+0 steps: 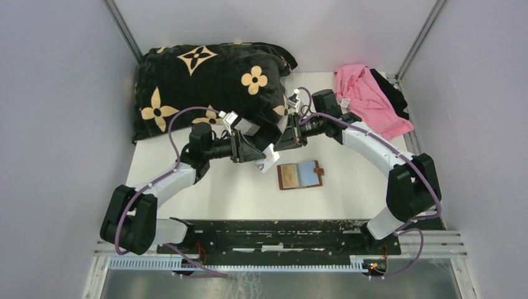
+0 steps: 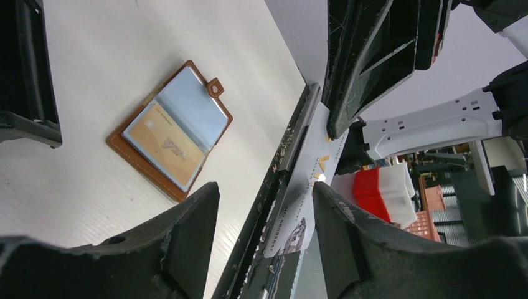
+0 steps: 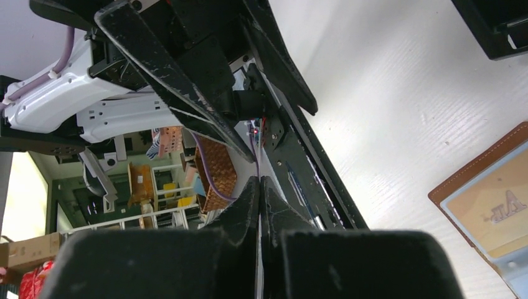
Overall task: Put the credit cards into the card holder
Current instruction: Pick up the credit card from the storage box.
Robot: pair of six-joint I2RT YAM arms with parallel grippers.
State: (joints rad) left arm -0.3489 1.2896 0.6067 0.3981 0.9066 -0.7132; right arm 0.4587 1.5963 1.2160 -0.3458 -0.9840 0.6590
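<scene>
**Right pincer** (image 3: 259, 182): clenched. In your right wrist view its two fingers press together with only a hairline between them. Your left wrist view shows those tips pinching the upper end of a white card (image 2: 308, 187).

**Left pincer** (image 2: 264, 187): released. Its fingers stand spread on either side of the lower part of the same card. There is a clear gap on one side. On the other side the card lies close to the finger, and you cannot tell whether they touch.

**White card:** held tilted in the air over the middle of the desk (image 1: 205, 193), between the two pincers.

**Card holder** (image 2: 146, 164): lies open and flat on the desk, just to the right of the pincers. It sits a little right of the middle and nearer the near edge than the far edge. Seen from above, an orange-tan card (image 2: 165, 146) fills its left half and empty grey-blue clear sleeves its right half. The snap tab (image 2: 215, 87) sticks out toward the desk's right edge.

**Surroundings:**
- A black pillow with tan flowers (image 1: 205, 81) fills the far left corner.
- A pink cloth (image 1: 367, 96) lies in the far right corner, with a black cloth (image 1: 393, 93) touching its right side.
- A black plate (image 1: 274, 233) runs along the near edge.
</scene>
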